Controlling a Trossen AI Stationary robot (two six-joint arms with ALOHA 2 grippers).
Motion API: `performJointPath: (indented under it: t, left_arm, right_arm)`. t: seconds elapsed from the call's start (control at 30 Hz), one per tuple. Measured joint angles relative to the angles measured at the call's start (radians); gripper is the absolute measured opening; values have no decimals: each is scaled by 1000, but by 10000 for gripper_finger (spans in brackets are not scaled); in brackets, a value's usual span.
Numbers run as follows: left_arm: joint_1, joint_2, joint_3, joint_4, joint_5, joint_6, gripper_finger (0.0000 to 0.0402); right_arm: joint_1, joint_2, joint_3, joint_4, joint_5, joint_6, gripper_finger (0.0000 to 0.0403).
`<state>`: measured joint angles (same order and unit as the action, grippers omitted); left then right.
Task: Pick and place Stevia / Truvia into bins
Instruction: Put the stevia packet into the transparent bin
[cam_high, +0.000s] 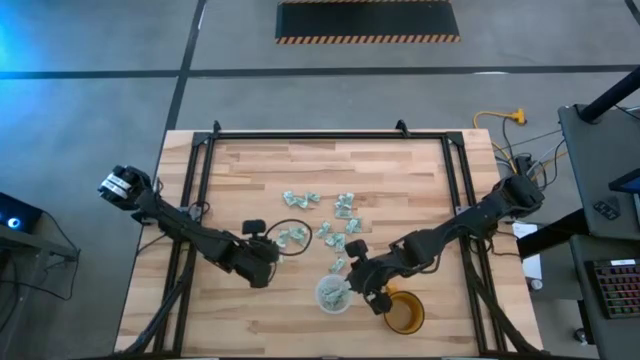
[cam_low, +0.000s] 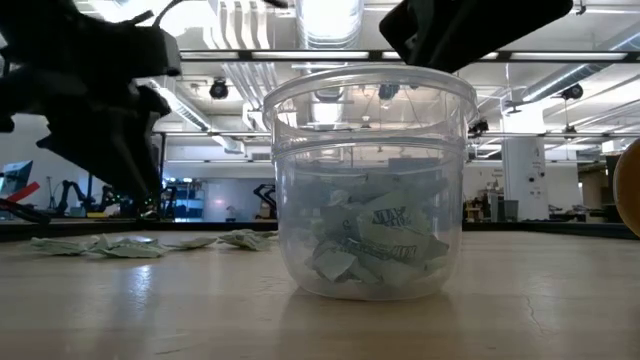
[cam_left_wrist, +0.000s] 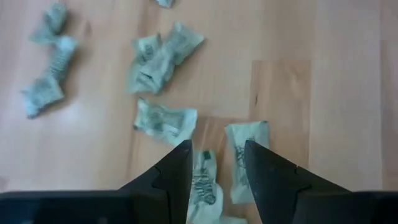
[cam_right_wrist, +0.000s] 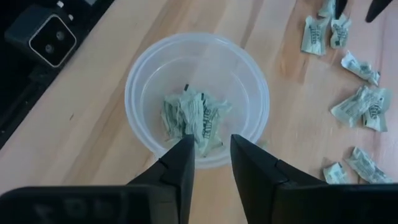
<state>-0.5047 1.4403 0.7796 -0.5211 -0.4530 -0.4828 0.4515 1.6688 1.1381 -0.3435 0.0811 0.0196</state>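
The clear plastic cup (cam_high: 333, 294) is sitting near the front edge of the wooden table (cam_high: 300, 160), and everything else is easiest to place from it. Inside it a small heap of green-and-white sachets (cam_right_wrist: 191, 117) is lying on the bottom, crumpled together and plainly visible through the wall in the low view (cam_low: 375, 245).

The right gripper (cam_right_wrist: 209, 152) is hanging directly above the cup, close over its rim on the side nearest the amber mug (cam_high: 404, 313). Its two dark fingers (cam_right_wrist: 180, 163) are standing apart with a narrow gap between them, and nothing is sitting in that gap; the sachets seen through it are lying down in the cup.

The mug is standing just beside the cup, partly hidden under the right arm.

Beyond the cup, toward the middle of the table, the loose sachets (cam_high: 335, 225) are lying scattered in a ragged patch, some overlapping, most of them creased.

The left gripper (cam_left_wrist: 214, 162) is poised over the edge of that patch, on the far side of it from the mug and well apart from the cup. Its fingers (cam_left_wrist: 177, 171) are parted about as much as a sachet is wide, and two sachets are showing between them, though I cannot tell whether they are touching the sachets or just hovering above them.
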Motion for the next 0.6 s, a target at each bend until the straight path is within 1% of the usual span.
performJointPath:
  t: [0.1, 0.17, 0.47, 0.6]
  left_arm:
    - [8, 0, -35, 62, 62, 23, 130]
    - [13, -1, -52, 116, 85, 46, 130]
    - [28, 0, -77, 177, 105, 55, 130]
    - [32, 31, -88, 247, 125, 107, 130]
  right_arm:
    - [0, 0, 0, -7, 0, 6, 85]
    - [0, 0, 0, -16, 0, 7, 80]
    - [0, 0, -2, -21, -1, 7, 68]
    - [0, 0, -2, -21, -1, 8, 68]
